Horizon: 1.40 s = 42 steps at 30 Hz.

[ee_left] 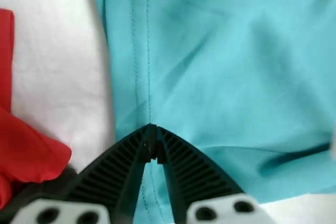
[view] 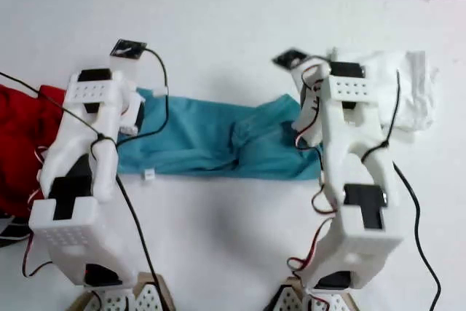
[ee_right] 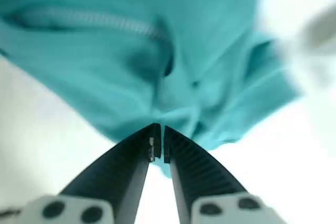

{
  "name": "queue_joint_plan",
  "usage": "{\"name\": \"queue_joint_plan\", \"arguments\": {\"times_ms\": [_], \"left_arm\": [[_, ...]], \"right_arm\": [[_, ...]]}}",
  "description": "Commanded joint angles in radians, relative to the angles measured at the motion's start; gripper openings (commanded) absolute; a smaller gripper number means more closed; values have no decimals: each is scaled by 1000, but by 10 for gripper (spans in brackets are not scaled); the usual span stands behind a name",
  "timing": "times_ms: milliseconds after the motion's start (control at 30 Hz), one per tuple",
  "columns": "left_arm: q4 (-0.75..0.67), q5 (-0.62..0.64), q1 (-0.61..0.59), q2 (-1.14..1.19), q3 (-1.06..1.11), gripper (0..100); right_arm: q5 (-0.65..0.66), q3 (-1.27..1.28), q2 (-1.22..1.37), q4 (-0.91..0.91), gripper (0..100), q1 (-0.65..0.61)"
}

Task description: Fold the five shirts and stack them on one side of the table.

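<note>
High view has the teal shirt (view: 204, 140) lying across the middle of the table (view: 218, 27), between the arms. Left tool (ee_left: 152, 148) and right tool (ee_right: 158, 148) each look pinched tight on one end. Best to lift both ends evenly, hold the cloth taut and match the edges.

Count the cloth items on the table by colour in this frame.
teal shirt: 1
red cloth heap: 1
white cloth pile: 1
black-and-white striped cloth: 1
Total: 4 (how many shirts the red heap or the white pile holds cannot be told)
</note>
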Motion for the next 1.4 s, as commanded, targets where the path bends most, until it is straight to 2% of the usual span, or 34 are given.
{"name": "queue_joint_plan", "arguments": {"times_ms": [0,67,200,300,467,667,833,1000,1133,1233,1367], "left_arm": [[0,8,-2,-8,-42,30],[2,8,-5,-8,-42,30],[5,8,-6,-8,-41,30],[6,8,-8,-8,-36,30],[2,8,-9,-8,-36,30],[0,8,-6,-6,-42,30],[0,8,-8,-6,-42,30],[0,8,-8,-6,-42,30],[0,8,-8,-6,-42,30],[0,8,-8,-6,-42,30],[0,8,-8,-6,-42,30]], "right_arm": [[-58,-6,-61,-68,26,-10],[-89,-8,-30,-116,57,-4],[-140,-15,62,-214,190,-10],[-144,-68,143,-225,221,-12],[-144,-176,220,-107,209,-10],[-143,-282,275,-101,204,-5],[-143,-362,383,-73,102,4],[-143,-446,429,1,125,24],[-141,-528,426,87,19,53],[-138,-589,427,177,27,73],[-38,-614,427,272,19,85]]}}
